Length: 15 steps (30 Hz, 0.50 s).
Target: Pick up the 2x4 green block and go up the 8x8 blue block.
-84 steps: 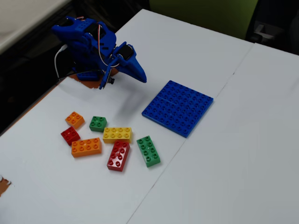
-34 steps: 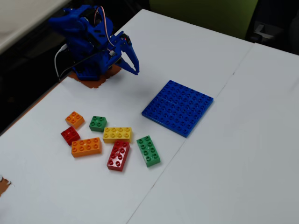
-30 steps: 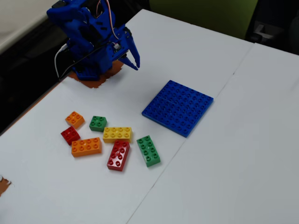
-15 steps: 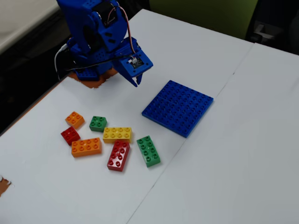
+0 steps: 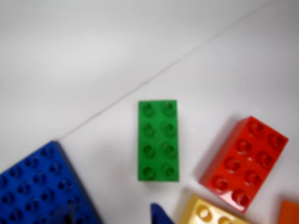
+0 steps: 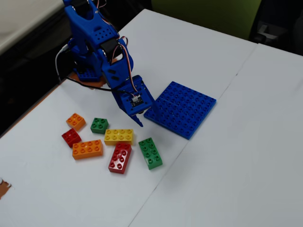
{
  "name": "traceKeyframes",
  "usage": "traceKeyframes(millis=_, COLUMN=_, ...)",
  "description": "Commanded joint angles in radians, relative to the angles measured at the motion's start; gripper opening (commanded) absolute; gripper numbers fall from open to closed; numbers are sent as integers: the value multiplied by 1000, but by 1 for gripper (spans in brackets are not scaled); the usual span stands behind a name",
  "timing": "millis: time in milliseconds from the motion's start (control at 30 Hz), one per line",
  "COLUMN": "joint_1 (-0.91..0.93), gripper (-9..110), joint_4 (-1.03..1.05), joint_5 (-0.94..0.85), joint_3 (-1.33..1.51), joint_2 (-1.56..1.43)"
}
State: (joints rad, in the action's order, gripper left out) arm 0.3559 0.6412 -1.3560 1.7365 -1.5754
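Observation:
The 2x4 green block (image 5: 158, 140) lies flat on the white table, studs up, in the middle of the wrist view. In the fixed view it (image 6: 150, 152) sits right of the red brick. The 8x8 blue block (image 6: 182, 108) lies flat to its upper right and shows at the bottom left of the wrist view (image 5: 37, 186). My gripper (image 6: 138, 118) hangs above the table between the yellow brick and the blue plate, short of the green block. It is open and empty. Only its fingertips (image 5: 161, 215) show at the bottom edge of the wrist view.
A red 2x4 brick (image 6: 120, 157) lies just left of the green block, with a yellow brick (image 6: 119, 136) and an orange brick (image 6: 87, 149) beyond. A small green brick (image 6: 99, 125), a small orange one (image 6: 75, 121) and a small red one (image 6: 71, 137) lie farther left. A table seam (image 5: 154, 77) runs diagonally.

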Motion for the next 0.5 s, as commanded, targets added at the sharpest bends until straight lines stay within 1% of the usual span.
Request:
traceKeyframes(millis=0, joint_1=37, gripper=23, joint_4=242, joint_5=-130, joint_3=-344, joint_2=137)
traceKeyframes(millis=33, joint_1=43, gripper=23, joint_4=356, joint_5=-146, joint_3=-495, joint_2=207)
traceKeyframes(millis=67, joint_1=43, gripper=23, joint_4=410, joint_5=-141, joint_3=-603, joint_2=258)
traceKeyframes(millis=100, joint_1=40, gripper=23, joint_4=411, joint_5=-129, joint_3=-646, joint_2=282)
traceKeyframes(millis=233, joint_1=41, gripper=22, joint_4=288, joint_5=-150, joint_3=-618, joint_2=321)
traceKeyframes(millis=467, joint_1=83, gripper=22, joint_4=201, joint_5=-279, joint_3=-617, joint_2=434)
